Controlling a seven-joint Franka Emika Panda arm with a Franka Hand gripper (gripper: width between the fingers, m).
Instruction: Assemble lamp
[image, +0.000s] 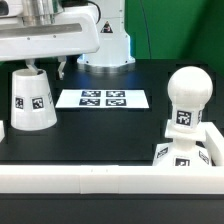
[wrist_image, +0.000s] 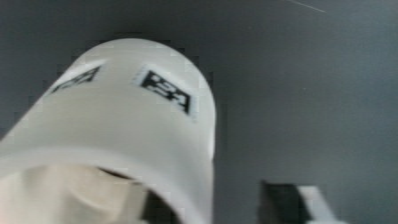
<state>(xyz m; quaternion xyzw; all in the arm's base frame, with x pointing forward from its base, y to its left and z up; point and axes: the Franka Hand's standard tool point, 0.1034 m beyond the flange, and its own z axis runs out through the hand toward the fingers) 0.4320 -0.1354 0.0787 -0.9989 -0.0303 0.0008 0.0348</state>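
Observation:
The white tapered shade (image: 33, 100) stands on the black table at the exterior view's left, narrow end up, tags on its side. The round-headed bulb (image: 187, 95) stands upright on the flat square base (image: 190, 152) at the exterior view's right. My gripper (image: 45, 68) straddles the rim at the shade's top, partly open and holding nothing. In the wrist view the shade (wrist_image: 143, 120) fills most of the picture's left half close under my gripper (wrist_image: 178, 205). One dark finger (wrist_image: 294, 200) shows beside the shade, apart from its wall. The other finger is mostly hidden by the shade.
The marker board (image: 101, 98) lies flat on the table between shade and bulb. A white rail (image: 90, 180) runs along the table's front edge. The arm's white base (image: 108, 45) stands at the back, behind the marker board.

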